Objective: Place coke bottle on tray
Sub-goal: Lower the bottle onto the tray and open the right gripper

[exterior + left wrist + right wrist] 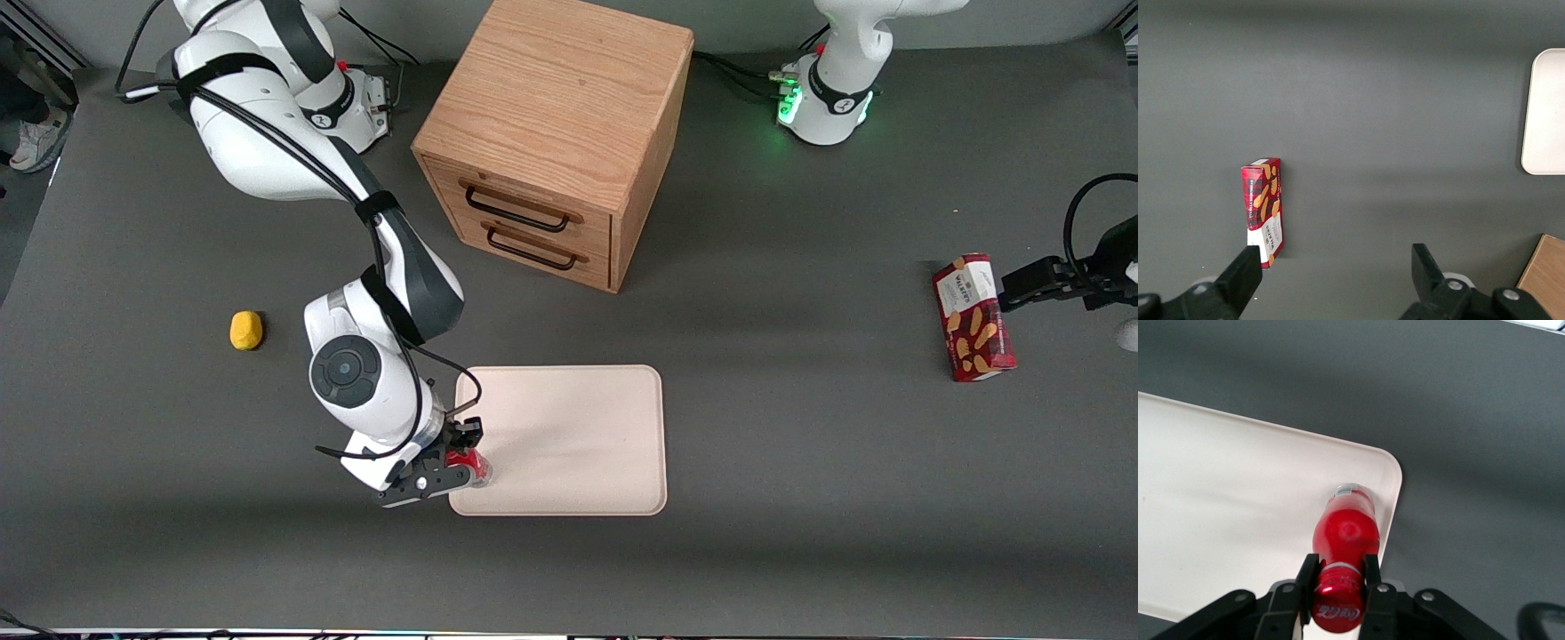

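My right gripper [460, 456] is shut on the coke bottle [468, 465], a small red bottle with a red cap. It holds the bottle by the neck over the corner of the pale cream-pink tray [578, 444] that is nearest the front camera, at the working arm's end. In the right wrist view the black fingers [1307, 577] clamp the bottle [1346, 532] just below its cap, and the clear base points down at the tray [1231, 493] close to its rim. I cannot tell whether the base touches the tray.
A wooden drawer cabinet [556, 133] stands farther from the front camera than the tray. A yellow lump [246, 330] lies toward the working arm's end. A red biscuit box [973, 316] lies toward the parked arm's end and shows in the left wrist view [1263, 210].
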You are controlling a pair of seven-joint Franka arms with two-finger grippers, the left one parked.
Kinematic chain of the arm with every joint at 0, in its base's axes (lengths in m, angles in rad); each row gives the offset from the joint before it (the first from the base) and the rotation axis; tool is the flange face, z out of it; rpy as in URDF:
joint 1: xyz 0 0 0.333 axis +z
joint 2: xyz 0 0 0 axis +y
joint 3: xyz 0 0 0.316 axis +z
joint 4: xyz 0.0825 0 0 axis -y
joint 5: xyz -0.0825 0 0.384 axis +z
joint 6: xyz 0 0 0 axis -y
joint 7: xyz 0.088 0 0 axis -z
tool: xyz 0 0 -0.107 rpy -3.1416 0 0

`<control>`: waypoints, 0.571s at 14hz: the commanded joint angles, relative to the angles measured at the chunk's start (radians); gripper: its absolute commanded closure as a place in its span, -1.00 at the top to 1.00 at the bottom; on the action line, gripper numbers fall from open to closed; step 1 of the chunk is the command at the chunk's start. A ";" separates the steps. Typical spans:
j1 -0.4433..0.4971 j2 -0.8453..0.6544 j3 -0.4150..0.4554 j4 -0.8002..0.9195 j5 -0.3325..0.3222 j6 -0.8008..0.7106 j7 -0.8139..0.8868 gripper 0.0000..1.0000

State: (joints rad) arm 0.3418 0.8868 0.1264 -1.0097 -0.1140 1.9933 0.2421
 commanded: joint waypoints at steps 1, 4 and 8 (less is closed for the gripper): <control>0.005 -0.002 0.004 0.009 -0.026 -0.002 0.011 -1.00; 0.005 -0.002 0.004 0.005 -0.023 -0.001 0.014 0.12; 0.006 -0.002 0.004 0.005 -0.030 0.002 0.013 1.00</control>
State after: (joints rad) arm 0.3421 0.8916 0.1265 -1.0074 -0.1144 1.9940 0.2421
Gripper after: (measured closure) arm 0.330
